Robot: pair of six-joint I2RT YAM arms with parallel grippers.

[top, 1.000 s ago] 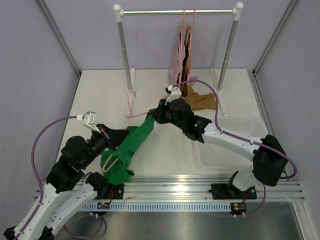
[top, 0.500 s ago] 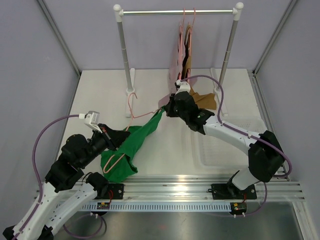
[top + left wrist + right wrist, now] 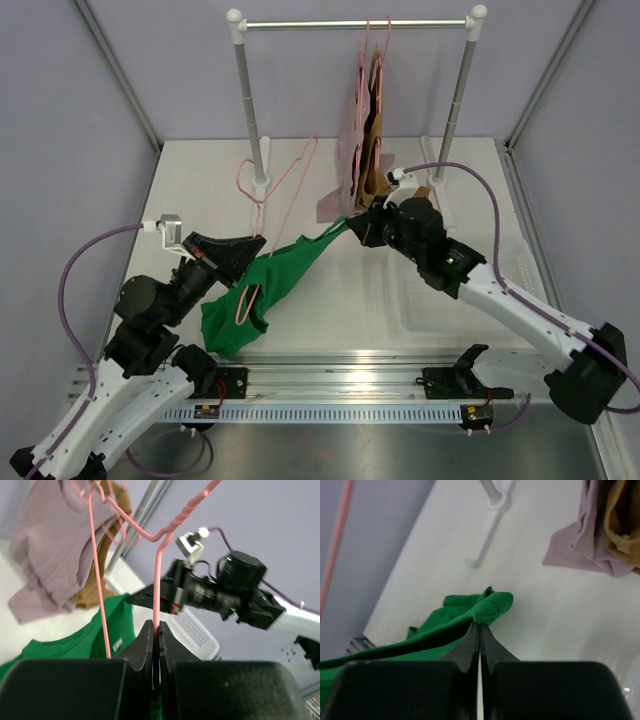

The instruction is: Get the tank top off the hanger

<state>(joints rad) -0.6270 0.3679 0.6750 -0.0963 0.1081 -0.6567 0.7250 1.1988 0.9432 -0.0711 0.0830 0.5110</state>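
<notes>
**A:** Which way does the top run from the claws?

**B:** Nearest, the left gripper (image 3: 155, 627) is clamped on the pink hanger (image 3: 156, 585), whose low loop looks threaded through the green tank top (image 3: 285, 270). The top is stretched 7 to 1 o'clock, and the right gripper (image 3: 480, 627) pinches its far tip. Count: 1 top, 1 hanger, 2 garments (image 3: 347, 165) behind.
</notes>
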